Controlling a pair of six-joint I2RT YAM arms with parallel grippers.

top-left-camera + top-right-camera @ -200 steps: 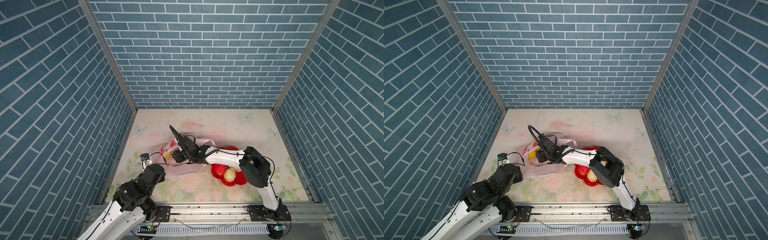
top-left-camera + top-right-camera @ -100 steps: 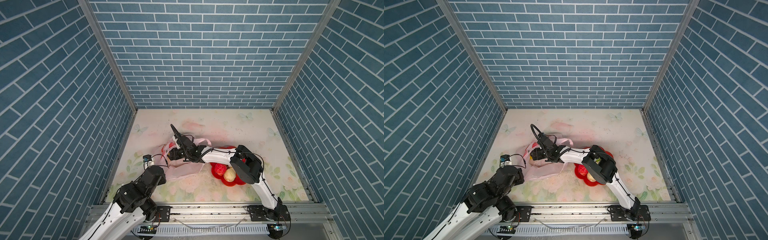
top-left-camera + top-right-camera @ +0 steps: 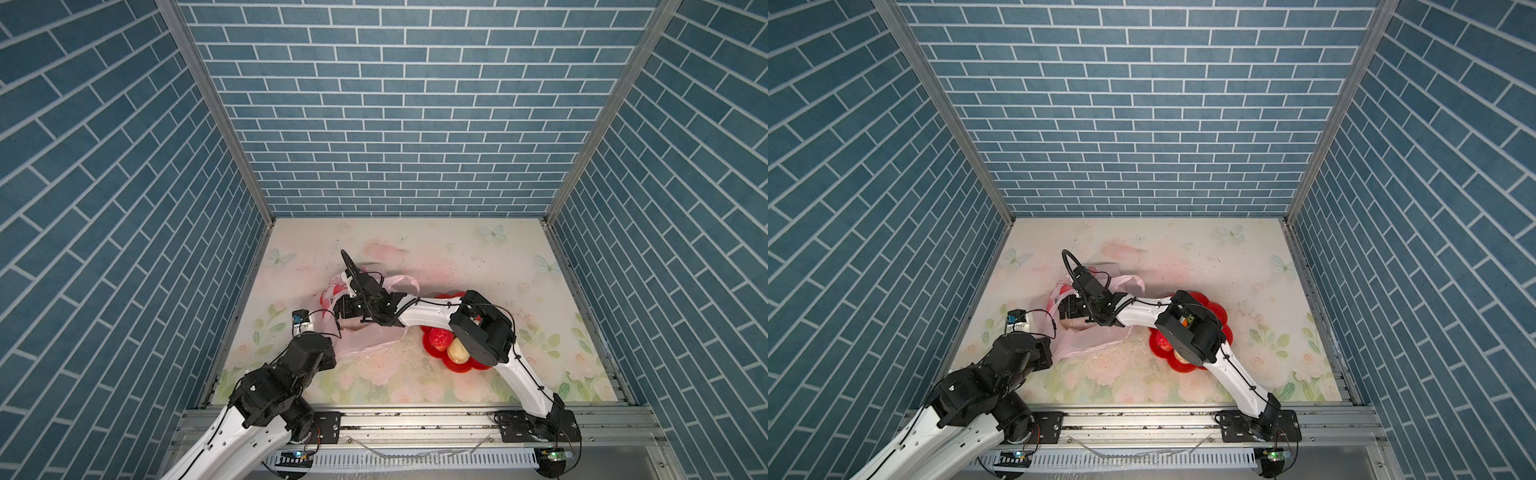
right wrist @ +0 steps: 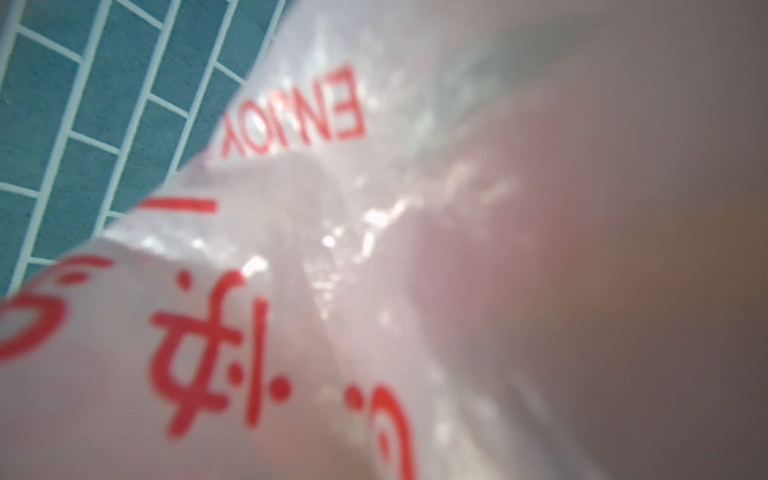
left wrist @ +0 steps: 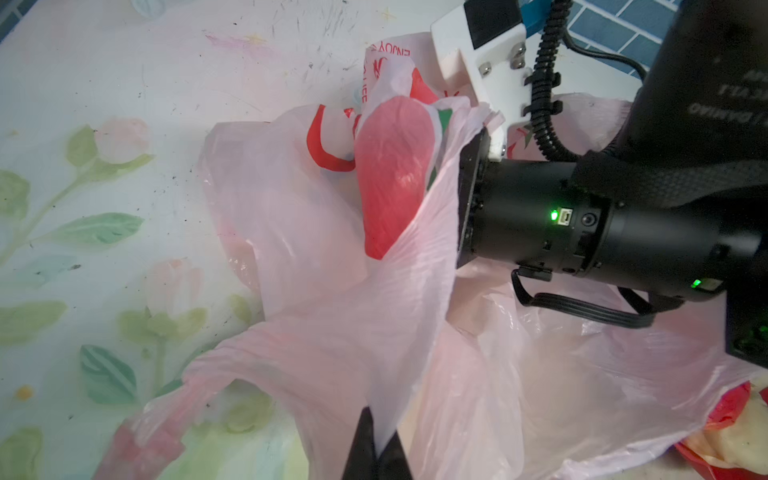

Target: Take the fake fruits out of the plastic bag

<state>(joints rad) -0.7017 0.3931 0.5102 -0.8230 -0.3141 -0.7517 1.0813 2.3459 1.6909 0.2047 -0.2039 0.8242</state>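
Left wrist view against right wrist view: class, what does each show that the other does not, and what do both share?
Left wrist only: the left gripper shut on a fold of the plastic bag, the right arm reaching into it, the floral table, the red dish. Right wrist only: a blurred close-up of red printed characters. Both: the bag, its ENJOY print, blue brick wall.

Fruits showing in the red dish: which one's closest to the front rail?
The cream-beige lumpy fruit. It is pale and knobbly and lies on the rail side of the wrinkled red fruit. Both sit in the red dish.
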